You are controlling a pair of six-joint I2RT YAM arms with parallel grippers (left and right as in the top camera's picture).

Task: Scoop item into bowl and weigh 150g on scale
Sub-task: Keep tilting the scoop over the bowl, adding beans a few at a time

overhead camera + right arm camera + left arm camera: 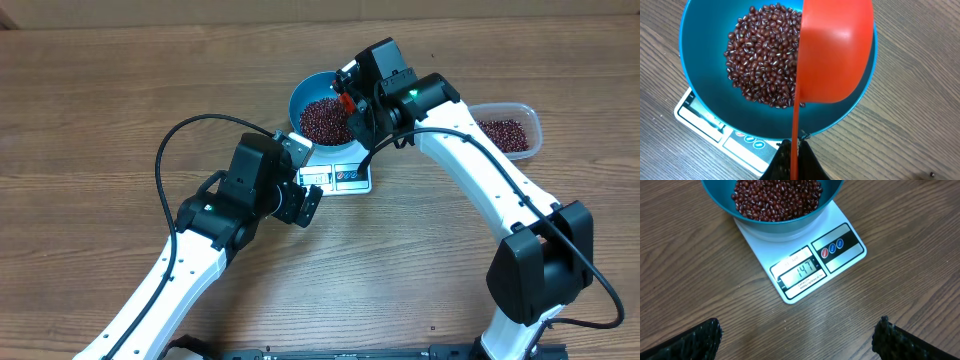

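Observation:
The blue bowl (299, 93) stands on the white scale (346, 179) and holds a heap of dark red-brown beans (325, 120). In the left wrist view the scale (842, 255) shows 147 on its display (802, 270), below the bowl (772, 227). My right gripper (796, 150) is shut on the thin handle of an orange-red scoop (835, 50). The scoop is tilted on its side over the bowl's (705, 55) right half, above the beans (762, 60). My left gripper (797, 340) hangs open over bare table in front of the scale, nothing between its fingers (695, 342).
A clear rectangular container (508, 131) with more beans sits to the right of the bowl, behind the right arm. The left arm reaches in from the lower left, the right arm from the lower right.

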